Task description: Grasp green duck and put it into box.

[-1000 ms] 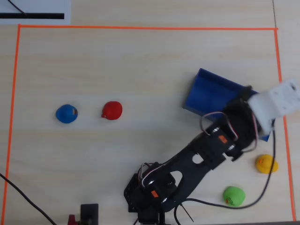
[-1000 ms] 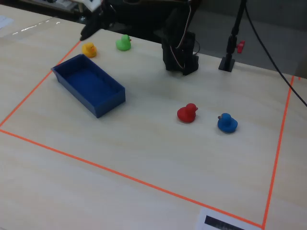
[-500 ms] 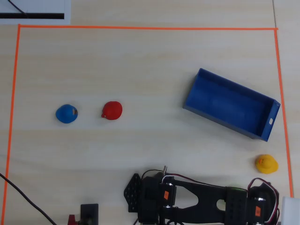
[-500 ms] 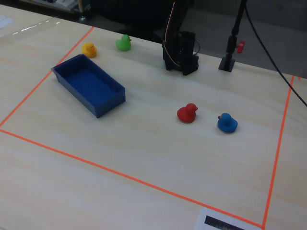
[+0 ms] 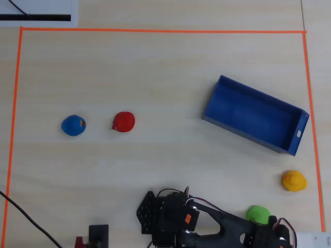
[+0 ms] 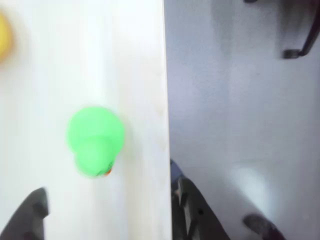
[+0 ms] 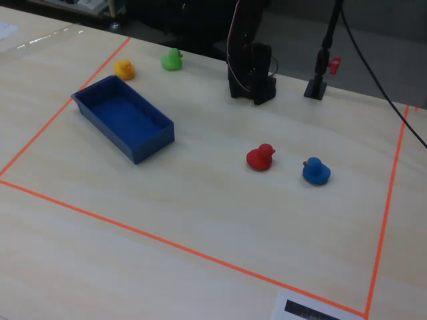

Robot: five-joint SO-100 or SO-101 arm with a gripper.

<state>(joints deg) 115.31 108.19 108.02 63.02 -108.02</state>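
one green duck (image 6: 95,140) sits loose near the table edge, at about twelve o'clock from the gripper (image 6: 107,212) in the wrist view; its fingers stand wide apart, empty. the box (image 5: 253,114) lies well apart, toward twelve o'clock overhead.

We see a bright green duck (image 7: 172,59) with an orange-red beak mark, a yellow duck (image 7: 123,69), a red duck (image 7: 260,158), a blue duck (image 7: 315,171), a dark-blue box (image 7: 124,127), pale wood-grain table (image 7: 200,207), orange tape border (image 7: 167,241).
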